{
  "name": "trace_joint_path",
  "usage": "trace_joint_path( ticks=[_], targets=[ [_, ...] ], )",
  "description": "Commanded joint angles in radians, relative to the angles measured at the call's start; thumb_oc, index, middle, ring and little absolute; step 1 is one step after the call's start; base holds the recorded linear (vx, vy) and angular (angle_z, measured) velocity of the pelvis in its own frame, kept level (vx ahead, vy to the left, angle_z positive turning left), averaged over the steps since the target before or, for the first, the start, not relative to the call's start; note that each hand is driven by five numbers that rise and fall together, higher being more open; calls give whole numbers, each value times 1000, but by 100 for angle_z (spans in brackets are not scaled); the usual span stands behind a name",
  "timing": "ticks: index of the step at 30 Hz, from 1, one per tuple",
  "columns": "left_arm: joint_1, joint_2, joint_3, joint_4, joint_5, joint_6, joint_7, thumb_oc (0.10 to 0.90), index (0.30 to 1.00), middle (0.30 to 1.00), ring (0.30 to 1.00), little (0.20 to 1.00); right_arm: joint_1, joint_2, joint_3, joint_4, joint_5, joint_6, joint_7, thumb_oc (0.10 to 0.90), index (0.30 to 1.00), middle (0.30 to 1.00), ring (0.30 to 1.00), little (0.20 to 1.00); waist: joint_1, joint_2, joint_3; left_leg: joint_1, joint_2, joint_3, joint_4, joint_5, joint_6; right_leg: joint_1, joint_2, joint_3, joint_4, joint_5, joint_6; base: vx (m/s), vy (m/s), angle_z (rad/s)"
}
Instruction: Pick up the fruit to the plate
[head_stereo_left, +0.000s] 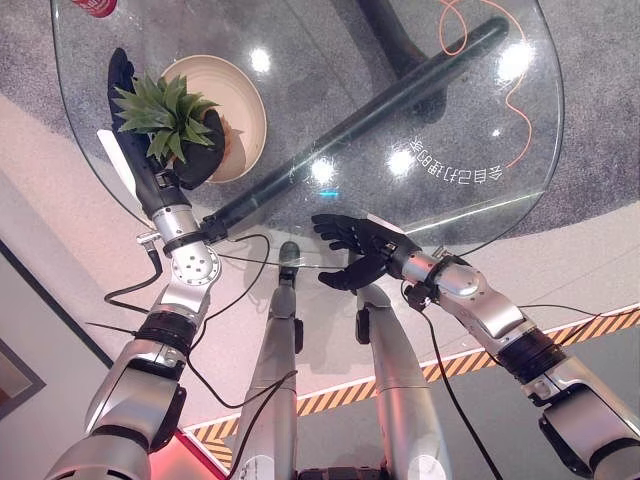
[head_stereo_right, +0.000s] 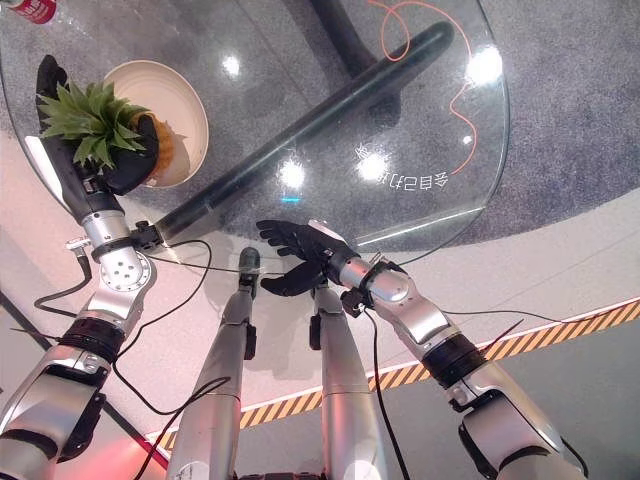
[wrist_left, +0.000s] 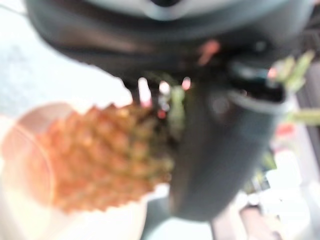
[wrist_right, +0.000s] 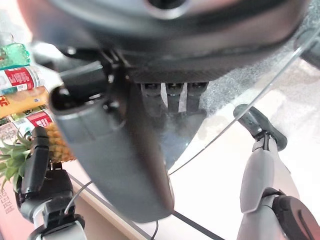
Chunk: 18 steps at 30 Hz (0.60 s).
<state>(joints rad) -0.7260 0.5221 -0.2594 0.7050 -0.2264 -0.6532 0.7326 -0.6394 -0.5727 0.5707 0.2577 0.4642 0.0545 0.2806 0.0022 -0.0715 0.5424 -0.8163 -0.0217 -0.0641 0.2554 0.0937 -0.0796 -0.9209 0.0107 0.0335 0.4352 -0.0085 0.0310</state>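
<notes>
A pineapple (head_stereo_left: 165, 115) with a green crown is in my left hand (head_stereo_left: 198, 152), whose fingers and thumb lie on either side of it. It hangs over the near edge of a cream plate (head_stereo_left: 245, 100) on the glass table. The left wrist view shows the fruit's orange body (wrist_left: 100, 155) beside my thumb (wrist_left: 220, 150), with the plate (wrist_left: 20, 200) under it. My right hand (head_stereo_left: 360, 245) is at the table's near edge, fingers straight and spread, holding nothing. The right wrist view shows that hand (wrist_right: 115, 150), with the pineapple (wrist_right: 57, 142) off to one side.
The round glass table (head_stereo_left: 480, 200) has a dark leg (head_stereo_left: 380, 100) showing beneath it. A red can (head_stereo_left: 92, 6) stands at the far left rim. Several cans (wrist_right: 20, 80) stand side by side beyond the pineapple. Yellow-black tape (head_stereo_left: 450, 365) marks the floor.
</notes>
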Motion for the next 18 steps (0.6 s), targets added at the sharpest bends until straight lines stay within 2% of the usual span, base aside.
trace_joint_path(
  ticks=[1, 10, 16, 18],
  targets=[
    [23, 7, 46, -46, -13, -35, -8, 800, 900, 900, 900, 900, 64, -2, -23, -152, 3, -53, 51, 800, 900, 900, 900, 900, -19, 46, -22, 40, -94, 27, 28, -53, 56, 67, 25, -92, -101, 50, 28, 0, 0, 0],
    [55, 10, 49, -60, -43, -24, -68, 800, 900, 900, 900, 900, 76, -13, -34, -161, 5, -55, 54, 800, 900, 900, 900, 900, -18, 50, -22, 40, -96, 29, 35, -53, 56, 73, 21, -91, -106, 53, 28, 0, 0, 0],
    [71, 14, 49, -78, -6, -11, -56, 800, 900, 900, 900, 900, 84, -23, -44, -167, 7, -52, 63, 800, 900, 900, 900, 900, -20, 58, -22, 44, -97, 30, 29, -50, 60, 74, 21, -86, -108, 56, 27, 0, 0, 0],
    [76, 17, 50, -92, 1, 11, -56, 800, 900, 900, 900, 900, 87, -24, -46, -172, 4, -47, 64, 800, 900, 900, 900, 900, -20, 63, -22, 44, -97, 32, 31, -50, 60, 74, 21, -84, -107, 56, 27, 0, 0, 0]
  ],
)
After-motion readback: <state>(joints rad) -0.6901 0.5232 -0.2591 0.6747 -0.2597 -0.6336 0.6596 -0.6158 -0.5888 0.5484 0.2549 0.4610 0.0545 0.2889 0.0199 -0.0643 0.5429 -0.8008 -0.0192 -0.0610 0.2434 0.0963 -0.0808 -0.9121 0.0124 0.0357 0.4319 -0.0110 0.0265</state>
